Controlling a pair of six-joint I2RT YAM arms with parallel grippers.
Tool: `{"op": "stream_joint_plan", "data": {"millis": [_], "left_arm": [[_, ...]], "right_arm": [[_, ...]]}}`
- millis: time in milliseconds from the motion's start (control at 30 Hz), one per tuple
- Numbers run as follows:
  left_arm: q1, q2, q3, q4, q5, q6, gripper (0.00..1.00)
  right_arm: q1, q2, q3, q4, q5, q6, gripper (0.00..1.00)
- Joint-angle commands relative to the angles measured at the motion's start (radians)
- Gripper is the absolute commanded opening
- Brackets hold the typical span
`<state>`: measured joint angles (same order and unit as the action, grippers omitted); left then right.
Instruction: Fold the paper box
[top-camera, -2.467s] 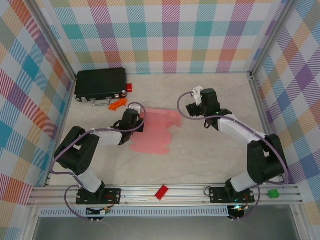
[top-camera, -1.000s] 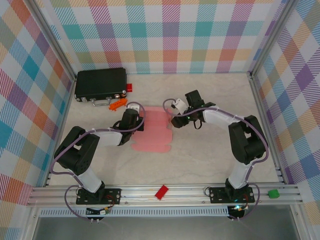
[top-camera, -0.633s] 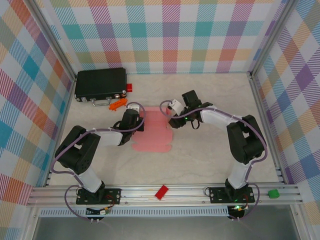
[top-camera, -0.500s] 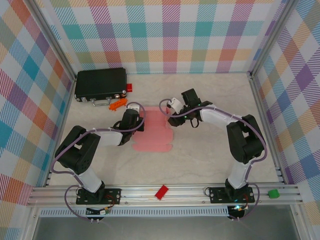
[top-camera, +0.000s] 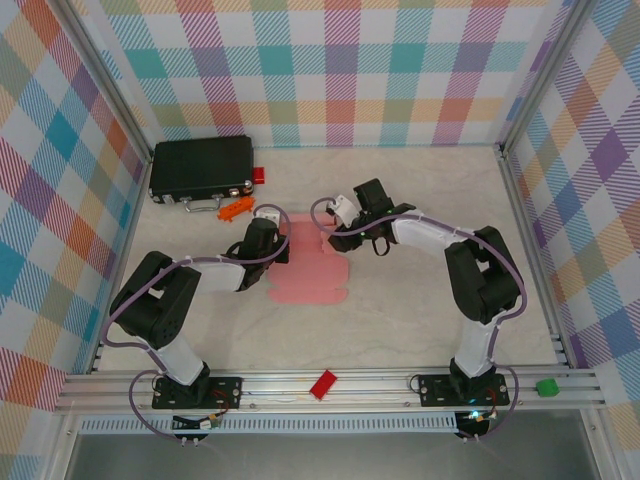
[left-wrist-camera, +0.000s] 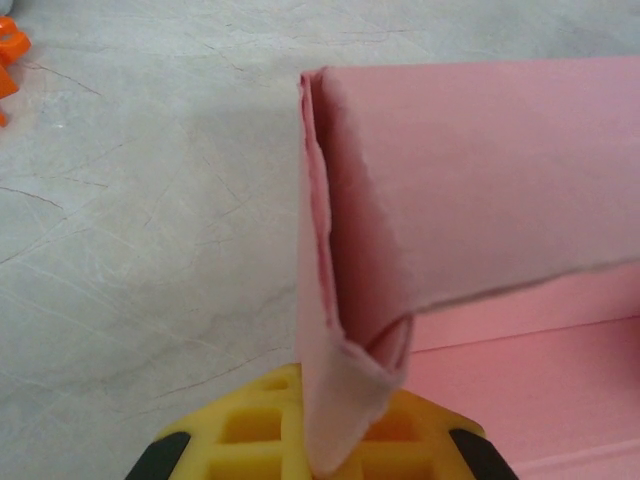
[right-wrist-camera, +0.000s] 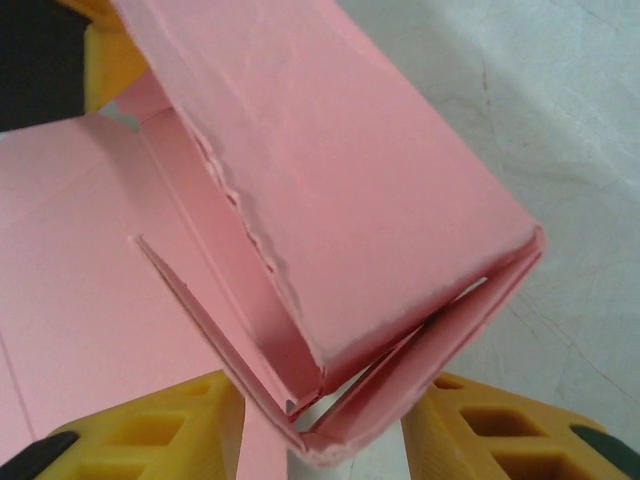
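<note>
Paper box (top-camera: 308, 268) — plain pink, no lettering

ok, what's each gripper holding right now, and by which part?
Only the left gripper holds the paper box. Left gripper is shut on its folded left edge; right gripper straddles the folded-over flap on the right side, jaws not visibly clamped.

no readable text or labels anywhere
</note>
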<state>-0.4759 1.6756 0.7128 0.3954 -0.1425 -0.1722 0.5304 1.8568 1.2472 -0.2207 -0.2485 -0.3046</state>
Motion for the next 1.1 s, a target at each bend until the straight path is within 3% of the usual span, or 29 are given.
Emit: {"op": "stream_joint_plan", "data": {"millis": [0,533,1067], "left_arm": [[-0.011,-0.033,-0.019,0.019,0.020,-0.020,0.05],[-0.012,-0.030,-0.020,0.017,0.036,-0.014,0.05],[-0.013,-0.023,-0.009,0.005,0.055,-0.023,0.05]], "right_arm": [[0.010,0.013,-0.005,0.081,0.044,0.080,0.44],[0.065,0.039,-0.082,0.270,0.228,0.181,0.42],[0.120,0.069,-0.124,0.410,0.441,0.199,0.28]]}}
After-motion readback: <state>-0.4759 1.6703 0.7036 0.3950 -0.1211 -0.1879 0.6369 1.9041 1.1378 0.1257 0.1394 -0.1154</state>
